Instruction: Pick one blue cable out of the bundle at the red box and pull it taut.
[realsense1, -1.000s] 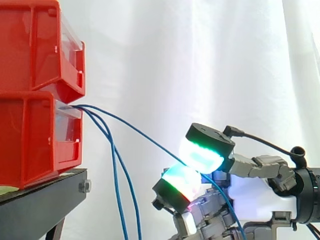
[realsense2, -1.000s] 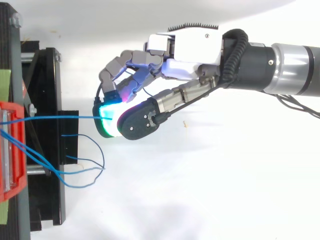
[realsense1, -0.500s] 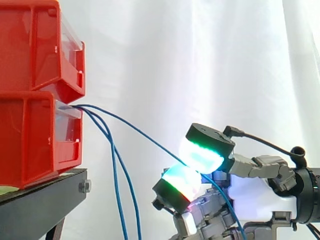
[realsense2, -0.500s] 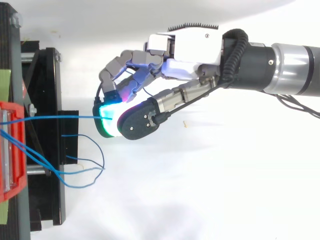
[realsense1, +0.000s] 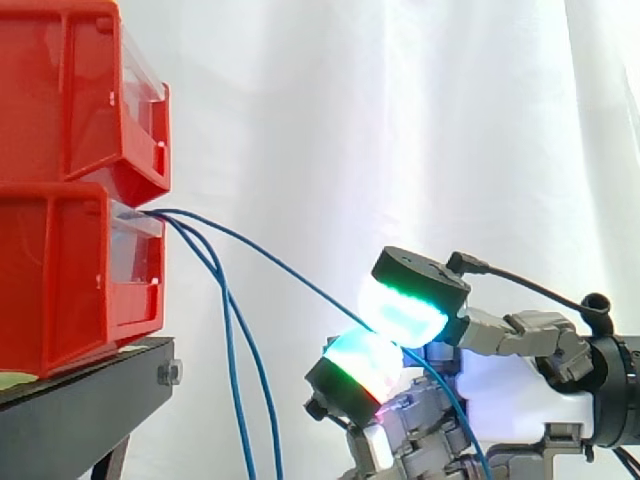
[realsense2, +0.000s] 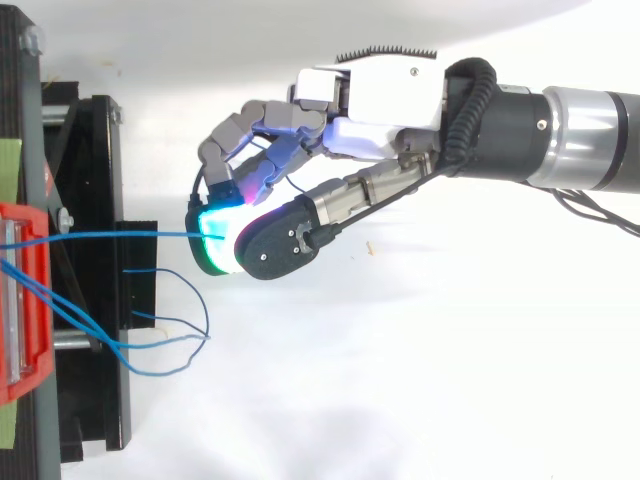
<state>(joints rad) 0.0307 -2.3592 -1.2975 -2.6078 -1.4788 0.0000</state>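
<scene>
From the front opening of the lower red box (realsense1: 70, 280), one blue cable (realsense1: 290, 272) runs out and slopes down to the robot hand (realsense2: 370, 100), which sits lower than that opening and well apart from the box, in front of the white curtain (realsense1: 400, 120). The robot hand is curled shut on this cable. The cable passes between two green-glowing pads (realsense1: 402, 312), one above and one below, and trails on beyond them. The other blue cables (realsense1: 232, 360) leave the same opening and hang slack just beside the box, dropping past the edge of the black stand (realsense1: 90, 400) under it.

The picking looks done, with one cable singled out and pinched. The pull seems unfinished: seen from the side, the held stretch bows gently between box and pads. What is left is drawing the robot hand farther from the box until that bow straightens, without the cable slipping through.
</scene>
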